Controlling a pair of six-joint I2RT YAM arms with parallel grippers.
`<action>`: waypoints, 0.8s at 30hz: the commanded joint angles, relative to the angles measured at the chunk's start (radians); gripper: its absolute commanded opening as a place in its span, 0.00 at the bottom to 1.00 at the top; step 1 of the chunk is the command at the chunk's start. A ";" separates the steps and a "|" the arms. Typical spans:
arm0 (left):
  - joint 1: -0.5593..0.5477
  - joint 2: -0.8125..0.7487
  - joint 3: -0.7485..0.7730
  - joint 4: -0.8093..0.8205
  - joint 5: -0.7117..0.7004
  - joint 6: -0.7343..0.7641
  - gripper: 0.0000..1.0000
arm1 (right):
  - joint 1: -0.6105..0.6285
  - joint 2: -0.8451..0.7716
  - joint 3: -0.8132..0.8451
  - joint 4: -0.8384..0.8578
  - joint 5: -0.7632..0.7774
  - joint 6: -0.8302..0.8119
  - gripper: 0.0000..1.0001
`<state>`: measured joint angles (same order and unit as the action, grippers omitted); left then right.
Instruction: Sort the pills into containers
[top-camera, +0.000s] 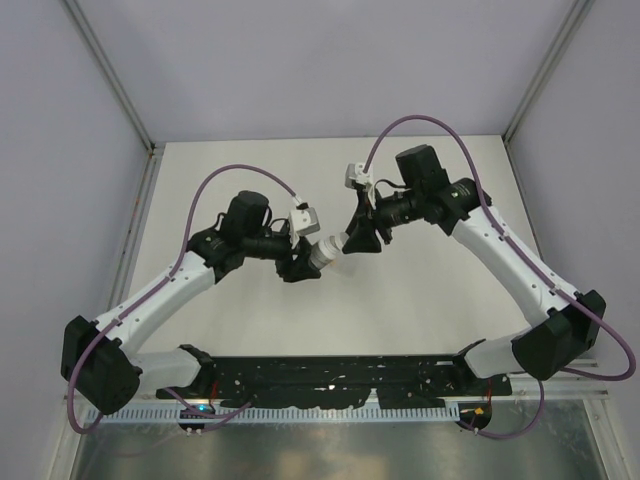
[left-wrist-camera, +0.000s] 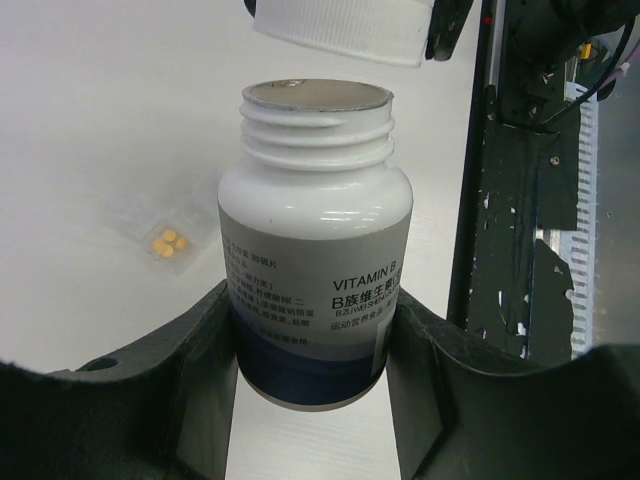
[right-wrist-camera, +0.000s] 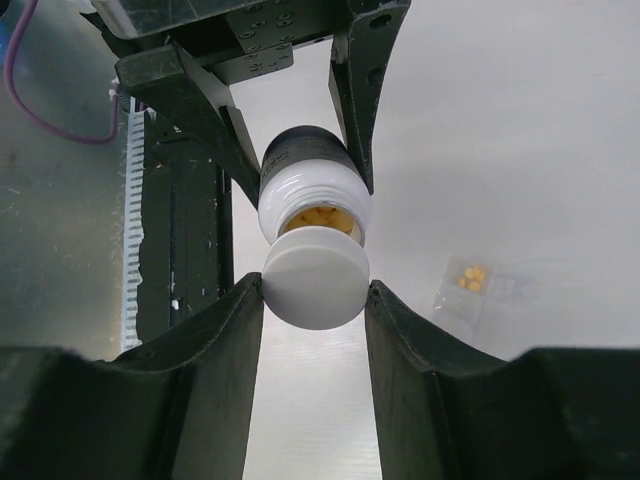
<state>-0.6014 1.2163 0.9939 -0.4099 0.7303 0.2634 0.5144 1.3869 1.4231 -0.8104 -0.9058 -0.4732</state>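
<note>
White hard plastic is most of what is being handled here. The left gripper (top-camera: 305, 262) is clamped on the lower body of the bottle (left-wrist-camera: 315, 240), with a black finger pressed to each side of the label. The bottle is held above the table (top-camera: 250, 170), tipped over with its threaded mouth towards the other arm. It is rigid, so I would say it takes a firm squeeze. The label looks glossy and might slip, so a hold low on the body, as now, seems right.

Just off the bottle's mouth sits the cap (right-wrist-camera: 315, 277), clear of the threads with a small gap between them. Yellow-orange tablets show inside the neck. The right gripper (right-wrist-camera: 315, 300) is closed on the cap's rim. The cap is light and round, with finely ribbed sides, and best pinched across its full width.

On the table below and to one side of the bottle lies the clear packet (right-wrist-camera: 480, 285). It holds a few orange pills (left-wrist-camera: 170, 243). These are tiny and probably hard to pinch singly. The packet looks flimsy and is best taken by an edge.
</note>
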 joint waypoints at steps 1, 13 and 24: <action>-0.006 -0.012 0.028 0.022 0.035 0.004 0.00 | 0.015 0.015 0.050 -0.003 -0.042 -0.013 0.24; -0.026 -0.008 0.029 0.019 0.035 0.004 0.00 | 0.029 0.040 0.060 -0.003 -0.062 -0.008 0.24; -0.032 -0.014 0.031 0.023 0.034 0.005 0.00 | 0.033 0.067 0.062 -0.018 -0.093 -0.012 0.24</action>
<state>-0.6277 1.2163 0.9939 -0.4175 0.7345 0.2649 0.5404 1.4437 1.4441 -0.8276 -0.9546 -0.4728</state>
